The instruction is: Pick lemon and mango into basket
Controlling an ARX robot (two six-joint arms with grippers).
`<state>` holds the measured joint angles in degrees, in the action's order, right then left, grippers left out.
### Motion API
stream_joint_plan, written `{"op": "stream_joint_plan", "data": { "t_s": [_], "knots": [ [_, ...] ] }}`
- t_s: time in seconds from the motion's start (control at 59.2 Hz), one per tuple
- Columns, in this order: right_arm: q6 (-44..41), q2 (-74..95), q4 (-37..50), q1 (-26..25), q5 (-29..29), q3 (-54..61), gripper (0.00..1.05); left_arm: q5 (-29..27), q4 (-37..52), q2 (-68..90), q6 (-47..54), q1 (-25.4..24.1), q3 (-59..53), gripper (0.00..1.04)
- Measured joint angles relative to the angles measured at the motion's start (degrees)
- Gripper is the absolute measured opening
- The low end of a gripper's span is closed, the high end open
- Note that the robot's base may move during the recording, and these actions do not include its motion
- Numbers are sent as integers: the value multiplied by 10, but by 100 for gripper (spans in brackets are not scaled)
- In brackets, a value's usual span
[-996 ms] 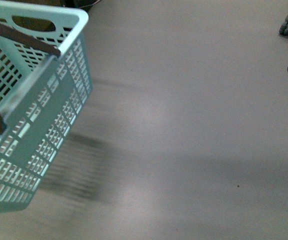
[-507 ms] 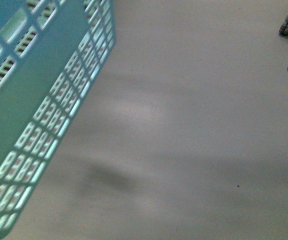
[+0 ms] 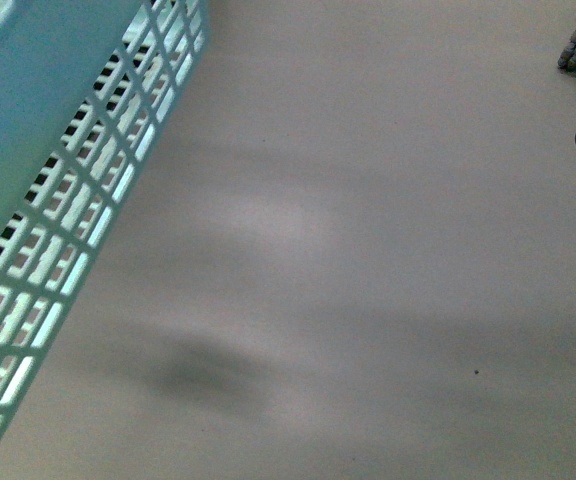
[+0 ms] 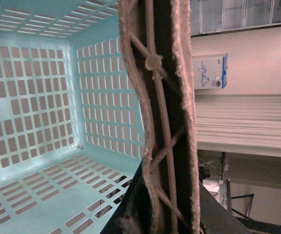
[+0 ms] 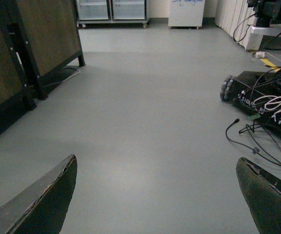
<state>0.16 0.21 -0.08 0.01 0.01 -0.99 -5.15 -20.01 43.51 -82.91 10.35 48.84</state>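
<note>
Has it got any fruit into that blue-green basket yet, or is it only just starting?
Nothing looks done: the basket shows only bare slotted bottom and walls, no fruit. In hand: its handle runs right past the left wrist camera, and the front view shows it tilted, seemingly lifted. The right gripper is open and empty over the floor. Left: both fruits, neither in view.

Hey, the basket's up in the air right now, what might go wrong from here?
1. The basket hangs tilted, its shadow apart on the floor. Seemingly hung by one handle, it may swing or slip.
2. Its inside shows no fruit, nor does any view, so it may be carried off empty.
</note>
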Motion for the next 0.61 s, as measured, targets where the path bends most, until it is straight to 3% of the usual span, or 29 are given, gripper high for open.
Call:
{"op": "stream_joint_plan", "data": {
  "t_s": [0.608],
  "knots": [
    [0, 0, 0, 0, 0, 0, 96, -2, -3, 0, 0, 0, 0, 7]
  ]
}}
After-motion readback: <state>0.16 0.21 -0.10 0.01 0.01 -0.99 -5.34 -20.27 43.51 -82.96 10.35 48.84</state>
